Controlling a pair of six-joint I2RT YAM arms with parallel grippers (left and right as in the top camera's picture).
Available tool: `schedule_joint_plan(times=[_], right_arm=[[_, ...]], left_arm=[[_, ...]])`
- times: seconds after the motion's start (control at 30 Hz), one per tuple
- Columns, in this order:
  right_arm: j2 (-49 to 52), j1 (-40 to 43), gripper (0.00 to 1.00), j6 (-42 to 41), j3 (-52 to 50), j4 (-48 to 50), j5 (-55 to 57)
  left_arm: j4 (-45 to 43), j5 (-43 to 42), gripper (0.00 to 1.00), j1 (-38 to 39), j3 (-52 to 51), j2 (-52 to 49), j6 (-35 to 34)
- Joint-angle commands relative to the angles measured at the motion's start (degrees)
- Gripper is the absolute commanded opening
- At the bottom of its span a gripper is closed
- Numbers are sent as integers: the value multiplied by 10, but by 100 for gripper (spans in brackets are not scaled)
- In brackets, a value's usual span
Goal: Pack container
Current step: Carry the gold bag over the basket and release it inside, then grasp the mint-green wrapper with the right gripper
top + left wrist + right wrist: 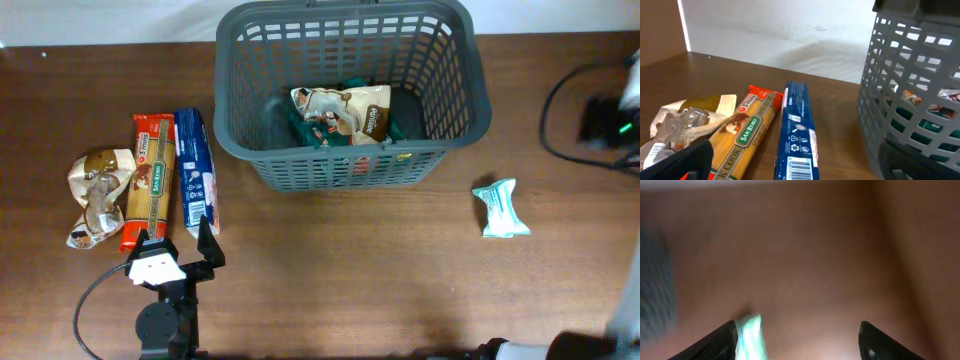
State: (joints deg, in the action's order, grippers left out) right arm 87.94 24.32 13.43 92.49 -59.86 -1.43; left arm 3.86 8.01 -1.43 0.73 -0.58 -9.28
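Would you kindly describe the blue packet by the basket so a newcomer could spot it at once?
Start at the big dark grey basket; three packets lie in a row to its left. The blue packet is the one nearest the basket, long and narrow, next to a red-and-yellow pasta packet. It is the only blue one.

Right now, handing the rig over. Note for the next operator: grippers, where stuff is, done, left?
Left gripper: open, empty, at the near end of the blue pack.
Right gripper: open, empty; view blurred, green packet beside one finger.
Basket: a few packets already inside.
Left to pack, all on the table: clear bag, pasta pack, blue pack, green packet.
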Motion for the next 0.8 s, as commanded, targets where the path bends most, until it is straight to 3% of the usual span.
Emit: schedule_joint_plan(times=[0.0,0.17,0.4,0.6,0.67,0.73,0.77], right_arm=[[43,5,77,-4,-96,21,-71],[106,5,82,20,-176,33,-137],[160,-7,82,63,-196,38,-161],[228,-26,75,73,-206,49,-151],[250,-31,70,73,-206,49,-144],[274,-37,54,73,-206,49,-145],[278,-38,19,71,-206,48,-147]], left_arm=[[0,4,99,3,-2,3,1],[0,4,99,3,-2,3,1],[0,4,99,3,-2,3,1],[0,4,99,3,-2,3,1],[0,4,99,3,-2,3,1],[0,4,99,3,-2,3,1],[0,4,99,3,-2,3,1]])
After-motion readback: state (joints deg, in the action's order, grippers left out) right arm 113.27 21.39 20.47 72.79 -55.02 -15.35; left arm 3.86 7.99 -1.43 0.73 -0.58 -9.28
